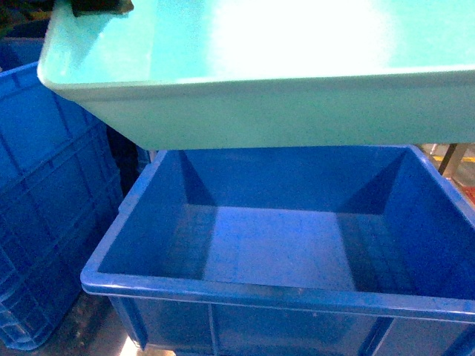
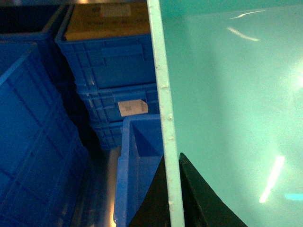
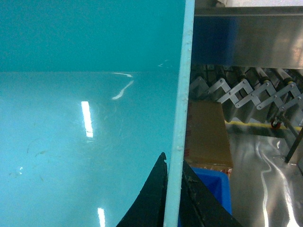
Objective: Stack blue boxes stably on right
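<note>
One blue box (image 1: 260, 104), a light turquoise tub, hangs tilted across the top of the head view, just above an open dark blue crate (image 1: 260, 291). My left gripper (image 2: 172, 160) is shut on the tub's left rim, with one black finger inside the wall and one outside. A dark part at the tub's top left corner (image 1: 100, 6) seems to be that gripper. My right gripper (image 3: 174, 161) is shut on the opposite rim the same way. The tub's inside (image 2: 227, 94) (image 3: 85, 118) holds nothing. Other blue boxes are in view.
Dark blue ribbed crates (image 1: 44, 185) stand at the left, and a stack of them (image 2: 113, 66) carries a cardboard box (image 2: 106, 21). At the right are a cardboard box (image 3: 206, 132), an extendable roller conveyor (image 3: 246, 90) and a shiny steel surface (image 3: 265, 179).
</note>
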### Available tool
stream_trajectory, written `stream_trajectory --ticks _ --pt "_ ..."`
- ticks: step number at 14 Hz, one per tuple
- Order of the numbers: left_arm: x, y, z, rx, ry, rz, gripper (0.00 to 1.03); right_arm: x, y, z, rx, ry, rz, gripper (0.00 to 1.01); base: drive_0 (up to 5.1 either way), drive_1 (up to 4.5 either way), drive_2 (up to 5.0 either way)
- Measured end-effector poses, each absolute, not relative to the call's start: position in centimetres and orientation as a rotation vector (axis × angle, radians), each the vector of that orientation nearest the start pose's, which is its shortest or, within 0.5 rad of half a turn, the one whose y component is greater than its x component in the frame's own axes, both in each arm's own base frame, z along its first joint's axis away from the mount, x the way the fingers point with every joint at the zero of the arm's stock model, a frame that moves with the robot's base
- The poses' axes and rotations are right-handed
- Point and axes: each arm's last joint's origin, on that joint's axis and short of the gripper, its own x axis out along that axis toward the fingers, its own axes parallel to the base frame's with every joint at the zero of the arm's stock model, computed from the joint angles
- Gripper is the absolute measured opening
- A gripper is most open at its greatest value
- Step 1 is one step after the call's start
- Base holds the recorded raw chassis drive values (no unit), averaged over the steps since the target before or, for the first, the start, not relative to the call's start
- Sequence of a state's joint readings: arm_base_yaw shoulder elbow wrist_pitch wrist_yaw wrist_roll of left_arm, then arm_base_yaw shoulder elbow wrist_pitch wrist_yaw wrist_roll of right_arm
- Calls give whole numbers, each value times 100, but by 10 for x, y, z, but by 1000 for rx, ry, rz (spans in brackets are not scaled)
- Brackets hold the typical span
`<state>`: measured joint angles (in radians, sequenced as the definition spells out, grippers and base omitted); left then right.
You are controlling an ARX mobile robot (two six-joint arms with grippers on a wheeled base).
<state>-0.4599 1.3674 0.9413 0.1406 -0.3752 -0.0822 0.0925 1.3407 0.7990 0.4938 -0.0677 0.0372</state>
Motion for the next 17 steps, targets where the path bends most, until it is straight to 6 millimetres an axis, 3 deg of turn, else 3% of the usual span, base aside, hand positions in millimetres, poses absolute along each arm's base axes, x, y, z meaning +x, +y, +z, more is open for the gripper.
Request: stream_trajectory --ticks 3,5,11,13,17 --pt "305 -130 268 80 390 -76 2 312 33 254 14 171 153 7 0 0 0" --pt "330 -136 248 122 526 -83 2 331 34 225 6 310 151 7 0 0 0" --pt "405 -149 217 153 735 -90 2 393 27 181 33 512 138 7 0 0 0" --pt "420 -148 196 125 817 -63 2 413 29 165 35 586 149 7 0 0 0" --pt "429 -143 166 122 887 -37 2 420 45 142 -5 679 151 7 0 0 0"
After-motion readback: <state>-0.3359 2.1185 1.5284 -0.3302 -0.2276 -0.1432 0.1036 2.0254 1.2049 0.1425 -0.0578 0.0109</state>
